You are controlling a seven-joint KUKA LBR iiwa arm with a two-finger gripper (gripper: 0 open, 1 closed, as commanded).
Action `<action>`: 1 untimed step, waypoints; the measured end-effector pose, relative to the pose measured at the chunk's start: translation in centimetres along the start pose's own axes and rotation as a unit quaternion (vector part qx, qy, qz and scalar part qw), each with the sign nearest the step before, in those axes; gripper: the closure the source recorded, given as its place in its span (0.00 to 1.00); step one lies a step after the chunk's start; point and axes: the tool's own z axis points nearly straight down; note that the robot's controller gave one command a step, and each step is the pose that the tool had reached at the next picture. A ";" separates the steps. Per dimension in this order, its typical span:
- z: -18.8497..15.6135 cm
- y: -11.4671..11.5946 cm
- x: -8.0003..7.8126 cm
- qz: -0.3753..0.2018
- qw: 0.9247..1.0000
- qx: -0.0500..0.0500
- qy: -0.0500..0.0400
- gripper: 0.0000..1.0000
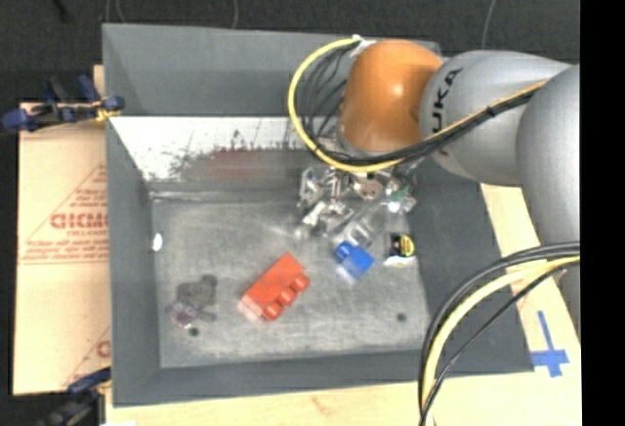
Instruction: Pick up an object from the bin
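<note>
**Fig.: bin and arm, seen from above.**

Grey KUKA iiwa arm (508, 121) enters from view-right and bends over the back-right part of the grey metal bin (225, 82). An orange cover (386, 106) caps the wrist, w/ a yellow-and-black cable loop (294, 111) ringing it on the view-left side. Below the cover, the metal fingers (322, 204) hang low over the bin floor, right of ctr. Open or closed cannot be told from this angle.

Items on the bin floor, largest first, positions rel. to the fingers:

- (a) Red-orange studded building brick (275, 287): well apart, toward the view's lower left. It lies flat, skewed to the bin walls.
- (b) Grey-and-purple small piece (193, 299): farthest item, lower left beyond the brick, near the bin's front-left corner. Its kind is not readable.
- (c) Small blue block (354, 259): nearest item, just beside the fingers on their lower-right side. Whether it touches them cannot be told.
- (d) Small black-and-yellow piece (400, 245): near, to the right and slightly lower, just beside the blue block's right side.
- (e) White speck (156, 241): far to the left, approx. level w/ the blue block, at the foot of the left wall.
</note>
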 end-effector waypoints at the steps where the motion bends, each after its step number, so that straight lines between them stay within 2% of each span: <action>1: -4.6 -0.3 -0.3 0.002 1.000 -0.002 0.007 1.00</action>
